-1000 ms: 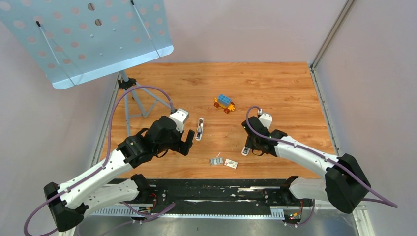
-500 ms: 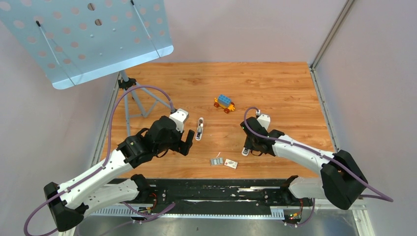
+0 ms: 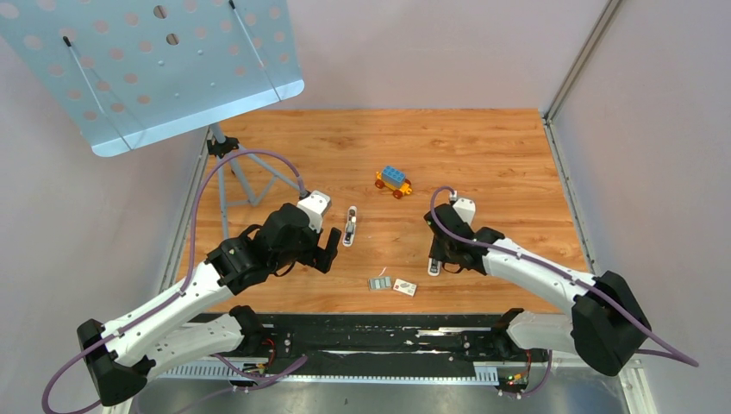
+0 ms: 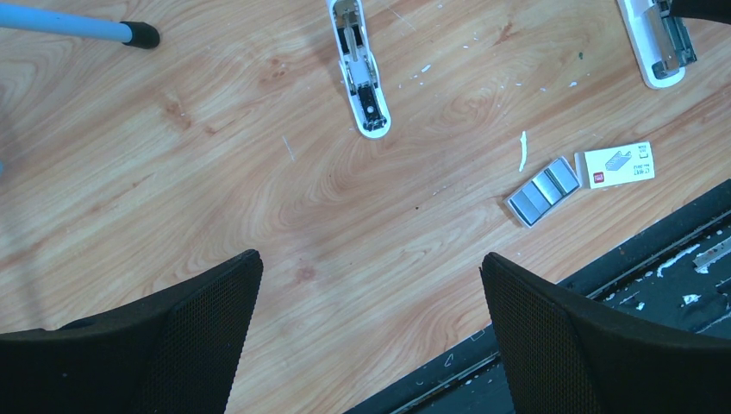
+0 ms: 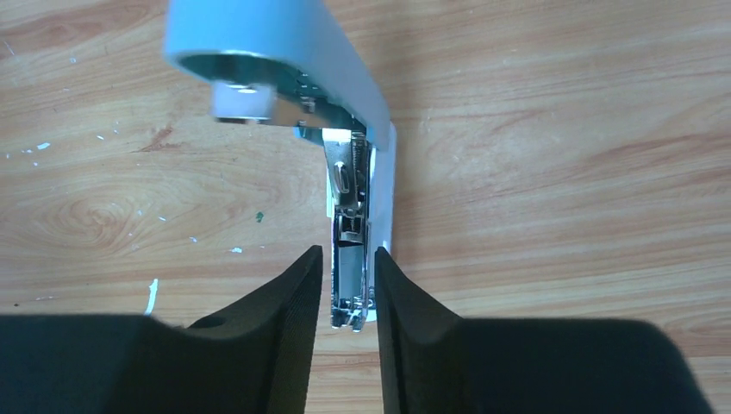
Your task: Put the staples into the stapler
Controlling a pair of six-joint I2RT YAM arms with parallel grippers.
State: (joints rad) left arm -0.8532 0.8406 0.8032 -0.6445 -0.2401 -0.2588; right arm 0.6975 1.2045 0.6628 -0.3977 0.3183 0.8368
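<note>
Grey staples (image 3: pixel 378 282) (image 4: pixel 543 190) lie on the wooden table near its front edge, beside a small white box (image 3: pixel 404 287) (image 4: pixel 615 166). A white stapler (image 3: pixel 434 267) (image 5: pixel 349 216) lies right of them with its pale lid (image 5: pixel 284 52) swung up. My right gripper (image 3: pixel 437 259) (image 5: pixel 348 252) is slightly open around its metal magazine, one finger on each side. A second white stapler (image 3: pixel 350 226) (image 4: pixel 360 73) lies open further left. My left gripper (image 3: pixel 330 250) (image 4: pixel 371 257) hovers wide open near it, with only bare wood between its fingers.
A blue and orange toy car (image 3: pixel 393 181) stands behind the staplers. A perforated blue panel (image 3: pixel 146 60) on a tripod stands at the back left, with one tripod foot (image 4: pixel 138 34) on the table. A black rail (image 3: pixel 362 332) (image 4: pixel 655 259) runs along the near edge.
My right gripper and the stapler in it slid slightly left, then back right. The left arm has not moved.
</note>
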